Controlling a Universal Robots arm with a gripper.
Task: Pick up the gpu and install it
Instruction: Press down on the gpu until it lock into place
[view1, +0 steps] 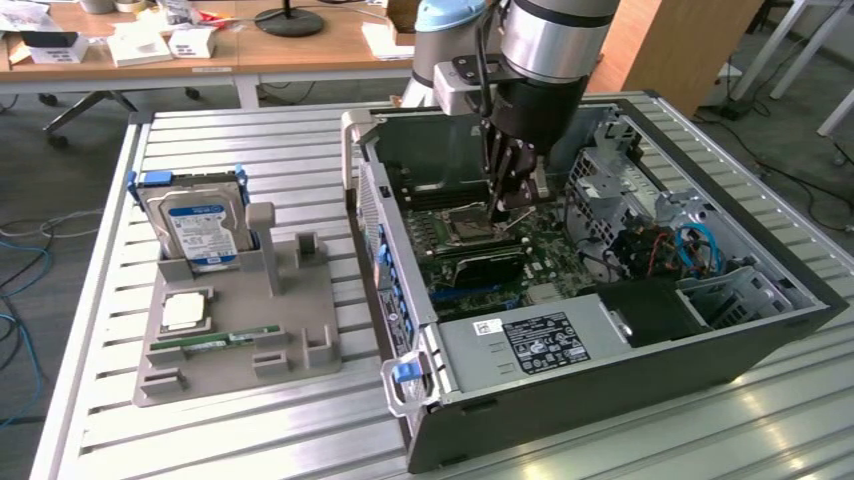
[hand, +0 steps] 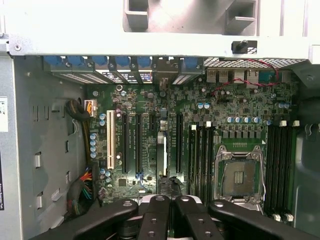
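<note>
GPU stands on its edge inside the open computer case, a dark card set upright on the green motherboard in the row of expansion slots. From the wrist view the GPU is seen edge-on as a thin pale strip running along one of the long black slots, with the white slot a few slots away from it and the CPU socket beyond the memory slots on its other side. The pincer hangs from the arm down into the case, and in the exterior view the card sits just beyond its tips at about 7 o'clock, with the CPU socket at about 9 o'clock from them. The pincer is closed, its black fingers drawn together right over the near end of the card; they do not pinch the card's top edge but merely meet each other. In the exterior view the labelled power supply lies at 6 o'clock from the card. Out on the slatted table, at 9 o'clock from the case, a grey holder carries a hard drive standing upright, a CPU chip lying flat and a green RAM stick at 6 o'clock from the chip.
</note>
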